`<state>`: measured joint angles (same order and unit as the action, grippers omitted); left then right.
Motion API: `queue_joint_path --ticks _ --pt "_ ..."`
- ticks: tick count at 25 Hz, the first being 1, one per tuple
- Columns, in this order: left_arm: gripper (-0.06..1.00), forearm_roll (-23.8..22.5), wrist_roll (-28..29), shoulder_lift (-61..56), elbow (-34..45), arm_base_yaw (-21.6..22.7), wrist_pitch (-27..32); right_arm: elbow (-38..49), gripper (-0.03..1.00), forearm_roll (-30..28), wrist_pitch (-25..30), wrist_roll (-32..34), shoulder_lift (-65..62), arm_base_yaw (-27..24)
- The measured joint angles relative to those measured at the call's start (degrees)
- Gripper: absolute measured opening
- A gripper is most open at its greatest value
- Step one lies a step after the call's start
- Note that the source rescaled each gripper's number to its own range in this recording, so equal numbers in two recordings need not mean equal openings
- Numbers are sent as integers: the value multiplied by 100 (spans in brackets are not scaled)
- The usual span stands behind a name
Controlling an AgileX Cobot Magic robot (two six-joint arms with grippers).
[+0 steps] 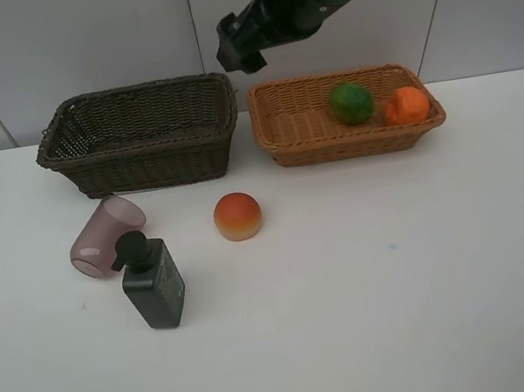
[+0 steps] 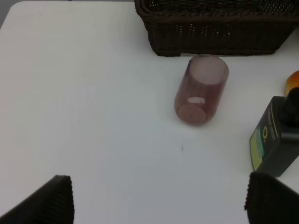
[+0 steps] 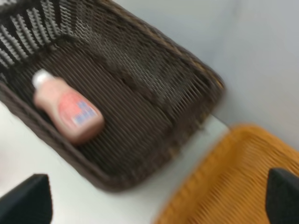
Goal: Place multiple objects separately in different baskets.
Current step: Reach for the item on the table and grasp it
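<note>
As the right gripper [image 1: 238, 50] hangs over the meeting corners of two wicker baskets, jaws spread wide and holding nothing, a plain white table [image 1: 395, 315] fills the scene beneath a pale grey panelled wall [image 1: 93, 43] marked by thin seams. Both baskets sit at the table's far edge against that wall. The dark brown basket [image 1: 140, 136] holds a small pink white-capped bottle [image 3: 67, 109], lying on its side. The light orange-brown basket [image 1: 301, 128] beside it holds a green oval fruit [image 1: 352, 103] and an orange [image 1: 407, 105], side by side at its right end. On the open tabletop lie a translucent pink cup [image 1: 105, 236], tipped on its side just in front of the dark basket, a dark pump bottle [image 1: 153, 281] close beside it, and a red-orange peach [image 1: 237, 216] nearer the middle. The left gripper [image 2: 159, 200] hovers above bare white surface near the cup, its jaws wide apart and empty.
</note>
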<state>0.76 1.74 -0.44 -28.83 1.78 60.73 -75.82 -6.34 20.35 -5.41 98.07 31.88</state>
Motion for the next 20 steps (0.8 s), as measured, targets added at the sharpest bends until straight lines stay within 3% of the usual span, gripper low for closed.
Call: queue_joint_path --ticks 7,13,20 --pt "91 0 0 0 0 0 0 1355 100 -11 233 0 -1451 -644" --pt "91 0 0 0 0 0 0 2434 100 -11 1199 0 -3098 -1758" --pt "91 0 0 0 0 0 0 2949 100 -5 2352 284 -4603 -2740"
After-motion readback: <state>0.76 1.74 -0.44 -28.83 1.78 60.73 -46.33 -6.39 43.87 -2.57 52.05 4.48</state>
